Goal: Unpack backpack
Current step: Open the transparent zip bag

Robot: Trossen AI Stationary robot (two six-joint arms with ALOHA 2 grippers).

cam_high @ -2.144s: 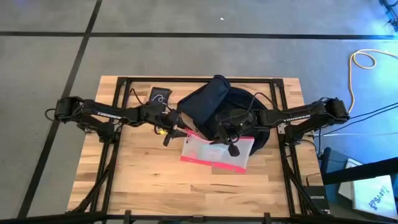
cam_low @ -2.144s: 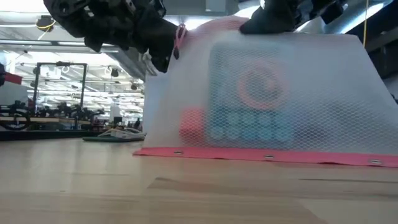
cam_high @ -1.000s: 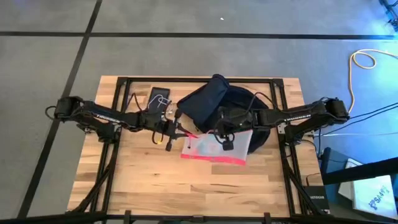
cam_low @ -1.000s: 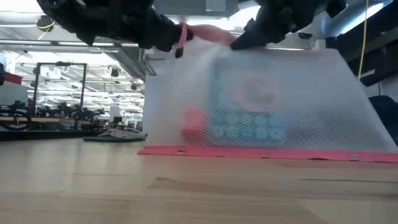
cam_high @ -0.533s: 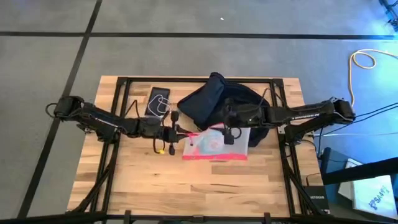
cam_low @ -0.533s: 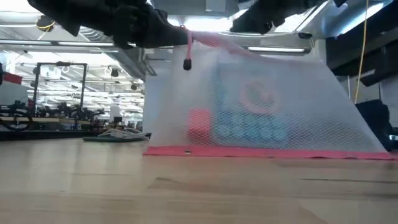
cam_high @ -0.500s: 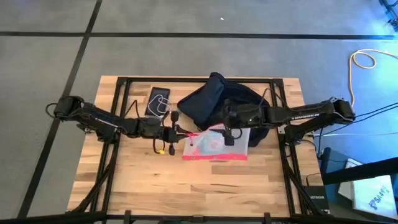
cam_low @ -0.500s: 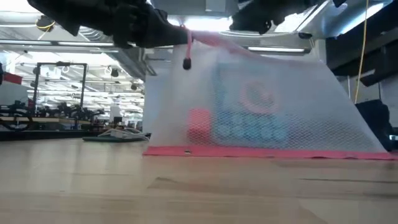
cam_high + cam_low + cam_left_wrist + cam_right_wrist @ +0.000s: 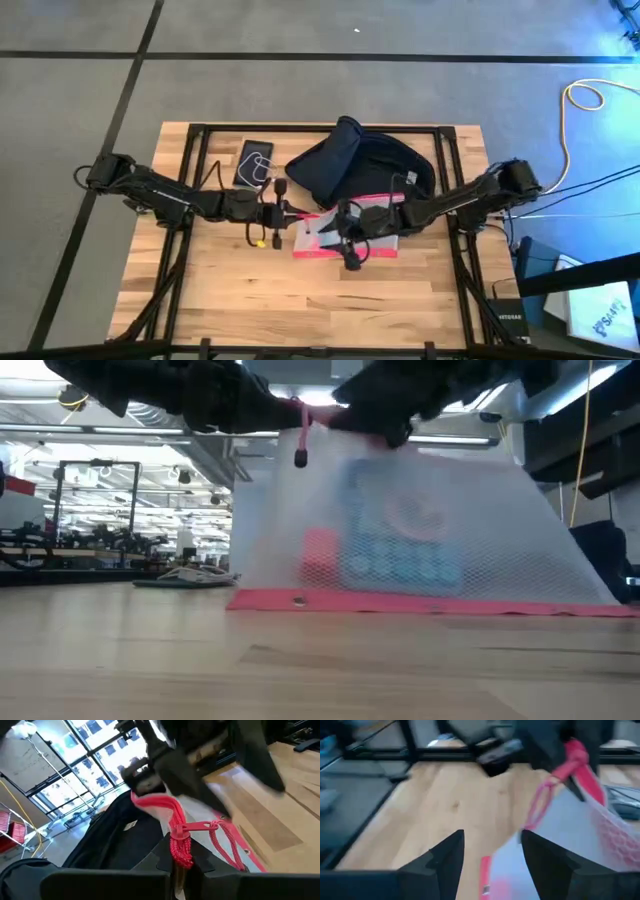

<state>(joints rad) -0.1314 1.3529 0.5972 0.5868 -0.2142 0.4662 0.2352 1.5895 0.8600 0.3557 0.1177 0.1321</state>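
The dark navy backpack (image 9: 365, 165) lies at the table's far middle. In front of it stands a clear mesh pouch (image 9: 420, 530) with red edges and red and blue items inside, its lower red edge (image 9: 420, 603) on the table. My left gripper (image 9: 293, 213) is shut on the pouch's red cord at its upper left corner. My right gripper (image 9: 492, 857) is open over the pouch's upper edge, close to the left gripper; whether it touches the pouch I cannot tell. My left gripper pinches the knotted red pull cord (image 9: 180, 847) between its two fingers, at the pouch's upper left corner. The fingers come level from the table's left. That corner is held up off the table, while the pouch's lower edge rests on the wood.
A black flat device (image 9: 254, 160) with a white cable lies on the table left of the backpack. Bare wood stretches along the near half of the table (image 9: 300, 300). Black frame rails (image 9: 190, 180) run along the table's left and right sides.
My right gripper has gone from the pouch's upper right part toward the table's left and near edge, along the pouch's top, and now hangs close to the left gripper. The pouch has swung from a slant to lie square to the table; its lower edge stays on the wood.
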